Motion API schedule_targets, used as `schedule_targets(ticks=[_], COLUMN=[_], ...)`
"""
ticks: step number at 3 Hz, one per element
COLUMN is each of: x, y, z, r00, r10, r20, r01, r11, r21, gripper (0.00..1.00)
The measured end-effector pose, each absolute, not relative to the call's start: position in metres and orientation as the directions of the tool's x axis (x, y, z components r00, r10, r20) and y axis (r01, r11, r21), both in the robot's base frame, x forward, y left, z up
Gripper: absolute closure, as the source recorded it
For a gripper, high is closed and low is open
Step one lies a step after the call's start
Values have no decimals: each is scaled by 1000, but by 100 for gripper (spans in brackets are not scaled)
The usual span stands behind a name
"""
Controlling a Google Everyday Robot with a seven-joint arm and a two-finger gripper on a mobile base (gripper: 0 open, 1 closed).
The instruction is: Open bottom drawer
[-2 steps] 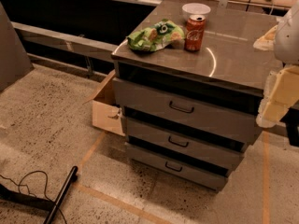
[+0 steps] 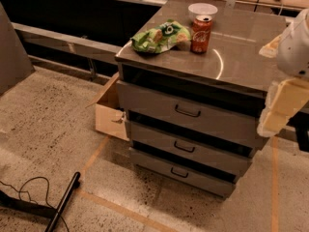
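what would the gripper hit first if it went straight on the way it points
The cream-padded gripper at the right edge points down: probably the speckled floor beside the grey metal cabinet, though depth is unclear; it might clip the cabinet's corner.

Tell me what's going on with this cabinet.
A robot arm is here to open the bottom drawer of a grey cabinet. Its pincer hangs at the right edge of the view, beside the cabinet's upper right corner, well above that drawer and not touching it. The bottom drawer looks shut. A green snack bag and a red can sit on top.
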State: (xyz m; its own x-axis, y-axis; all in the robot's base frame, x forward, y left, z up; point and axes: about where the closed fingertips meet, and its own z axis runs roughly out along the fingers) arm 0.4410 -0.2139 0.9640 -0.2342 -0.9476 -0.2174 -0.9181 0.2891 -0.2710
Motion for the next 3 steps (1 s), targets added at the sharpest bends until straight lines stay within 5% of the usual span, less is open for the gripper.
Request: schedule_targets(ticks=[3], x=[438], y=[-164], z=[763], r00=[-255], r10=[-869], r20=[-424], r01=[-926], r11=[346], r21=[-153], gripper=[0])
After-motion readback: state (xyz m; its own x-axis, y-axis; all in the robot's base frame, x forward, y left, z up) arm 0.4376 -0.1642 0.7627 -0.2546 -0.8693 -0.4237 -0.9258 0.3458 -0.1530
